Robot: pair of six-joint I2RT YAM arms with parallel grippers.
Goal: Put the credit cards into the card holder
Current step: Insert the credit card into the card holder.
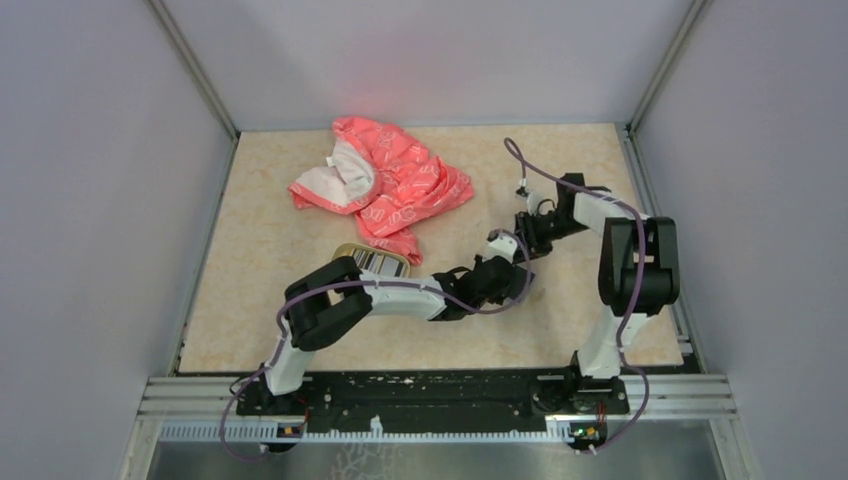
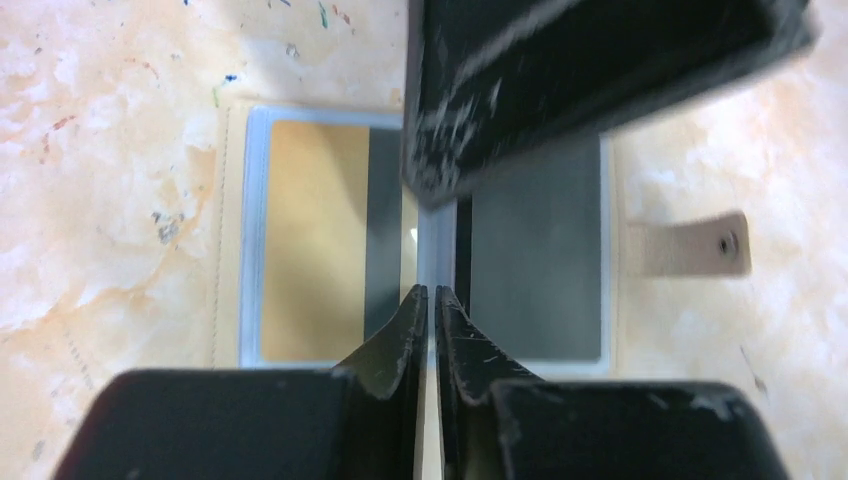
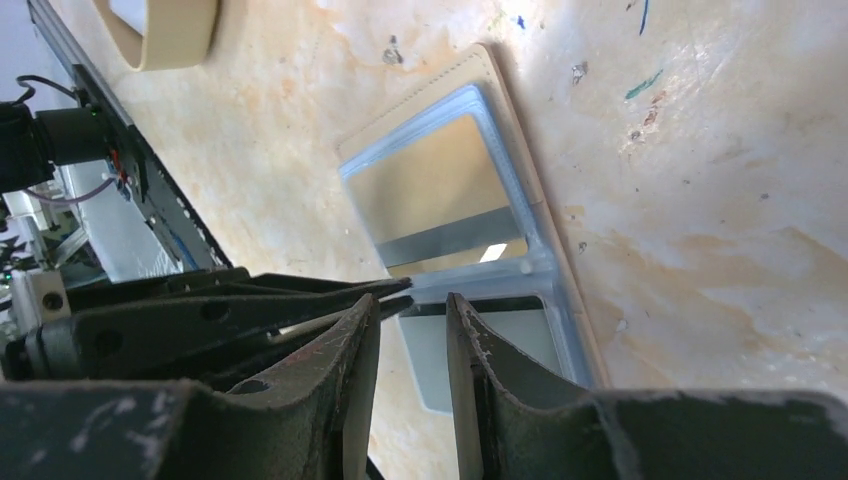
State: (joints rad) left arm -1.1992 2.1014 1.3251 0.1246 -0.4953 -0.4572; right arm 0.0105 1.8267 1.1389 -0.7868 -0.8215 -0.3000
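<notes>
card holder (image 2: 229, 250) lies open beneath outstretched left gripper (image 2: 431, 293).

The top camera sits high behind the arm bases (image 1: 285, 378) at six o'clock, looking down toward twelve over the whole beige marbled tabletop (image 1: 260, 250). Both wrist cameras hang very close above the open tan, blue-grey-lined card holder (image 2: 230, 250), which they share.

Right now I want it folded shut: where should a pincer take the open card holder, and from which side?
Probably the snap tab, approached from the outer edge it juts past. The card holder lies opened flat on the table, edges flush, so the narrow tab is the only part projecting.
</notes>
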